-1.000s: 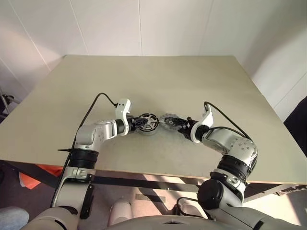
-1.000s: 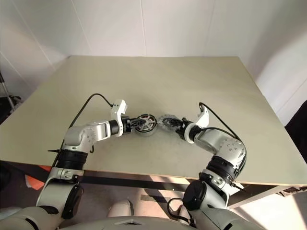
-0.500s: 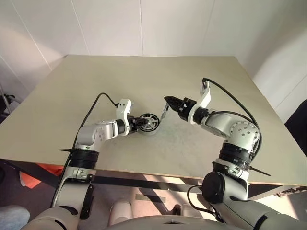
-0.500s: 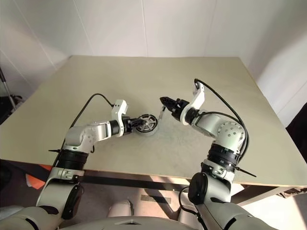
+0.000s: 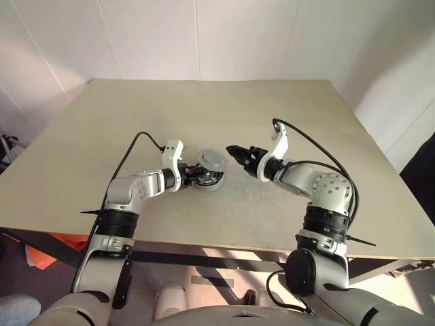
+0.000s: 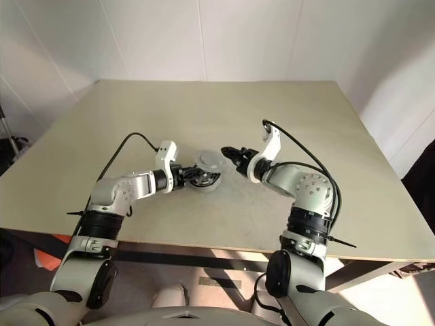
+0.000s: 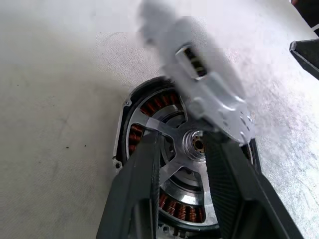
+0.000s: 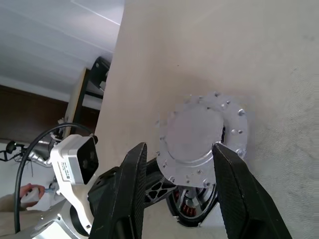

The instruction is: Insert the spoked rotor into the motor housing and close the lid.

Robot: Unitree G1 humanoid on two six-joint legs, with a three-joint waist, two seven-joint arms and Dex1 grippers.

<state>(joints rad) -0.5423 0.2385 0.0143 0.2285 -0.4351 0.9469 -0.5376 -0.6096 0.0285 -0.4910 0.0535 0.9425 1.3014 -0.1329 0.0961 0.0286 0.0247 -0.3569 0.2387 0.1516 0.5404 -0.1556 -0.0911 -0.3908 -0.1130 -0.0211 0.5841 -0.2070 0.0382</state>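
The round flat grey metal lid with the notched edge (image 5: 214, 161) lay on the beige table (image 5: 204, 109) just right of the motor a second ago. Half a second ago it hung edge-on in the air. Now it has been carried left and turned flatter, and it sits tilted on the round silver-grey motor housing with its ring of copper-orange windings (image 5: 208, 180). The right gripper (image 5: 231, 149) has swung in from the right with it. Its black claw is about half closed and is empty, with the lid just to the left of the fingertips. The left gripper (image 5: 192, 174) has kept its place at the near-left side of the housing. Whether it clamps anything there cannot be told. In the left wrist view the small dark-rimmed rotor with silvery spokes and a central hub (image 7: 167, 149) already sits inside the ring of windings. The insertion therefore looks done and the job is in its closing step. The lid still has to be levelled, centred over the hub and seated. At this tilt, one notched edge would probably catch the rim first.
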